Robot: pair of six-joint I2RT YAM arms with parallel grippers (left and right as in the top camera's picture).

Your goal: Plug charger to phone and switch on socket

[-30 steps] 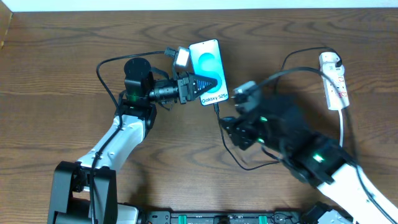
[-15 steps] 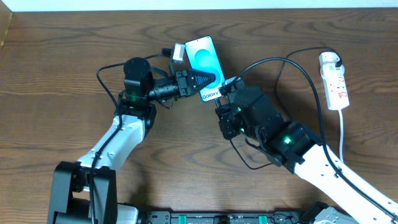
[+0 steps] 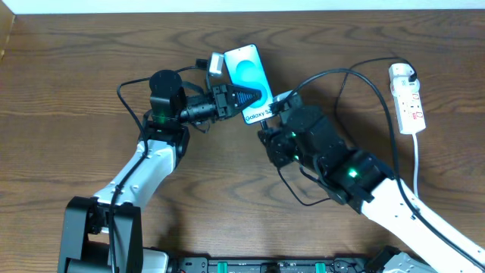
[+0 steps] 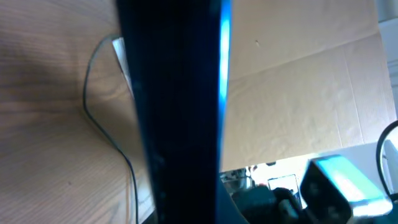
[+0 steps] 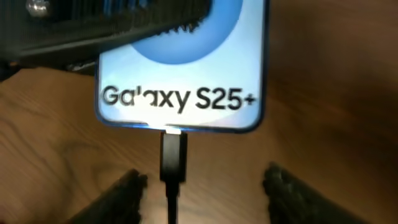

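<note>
Presently I find left gripper (image 3: 241, 98) clamped on phone (image 3: 251, 68), right gripper (image 5: 202, 184) spread astride charger (image 5: 172, 155) tip; socket (image 3: 408, 98) lies well apart, far right.

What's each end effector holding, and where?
Left end effector clamps the phone by a long edge near its bottom. Right end effector holds nothing, open astride the charger.

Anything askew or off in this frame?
The phone sits skewed to the table edge, clamped by the left pincer. The charger tip meets its bottom edge straight, with the right pincer open astride it. No visible damage or spill.
</note>
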